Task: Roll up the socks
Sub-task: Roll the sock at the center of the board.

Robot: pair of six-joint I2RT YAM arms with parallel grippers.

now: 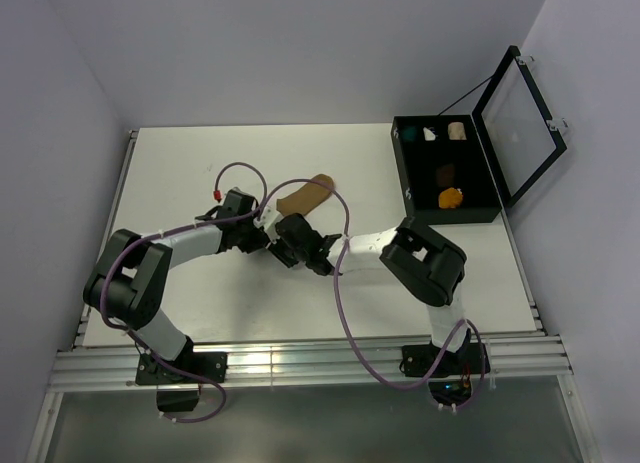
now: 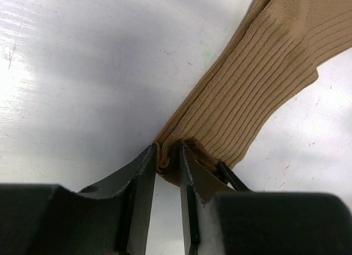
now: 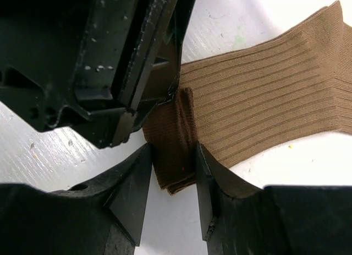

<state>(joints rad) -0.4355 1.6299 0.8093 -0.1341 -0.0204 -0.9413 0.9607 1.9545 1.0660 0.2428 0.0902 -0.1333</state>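
A plain tan ribbed sock (image 1: 306, 194) lies on the white table, mid-centre. My left gripper (image 1: 266, 219) is shut on the sock's near end; in the left wrist view the sock (image 2: 258, 73) bunches between the jaws of the gripper (image 2: 168, 154). My right gripper (image 1: 292, 239) is part open around the same end; in the right wrist view the gripper (image 3: 173, 154) has a folded flap of the sock (image 3: 264, 106) between its jaws, with the left gripper's fingers (image 3: 137, 57) right beside it. A dark brown sock (image 1: 446, 171) and a mustard-orange sock (image 1: 451, 197) sit rolled in the black box.
The black compartment box (image 1: 400, 168) stands at the back right with its clear lid (image 1: 520, 118) open. Its rear cells hold teal (image 1: 408, 134), white (image 1: 430, 134) and cream (image 1: 458, 131) bundles. Purple cables loop over both arms.
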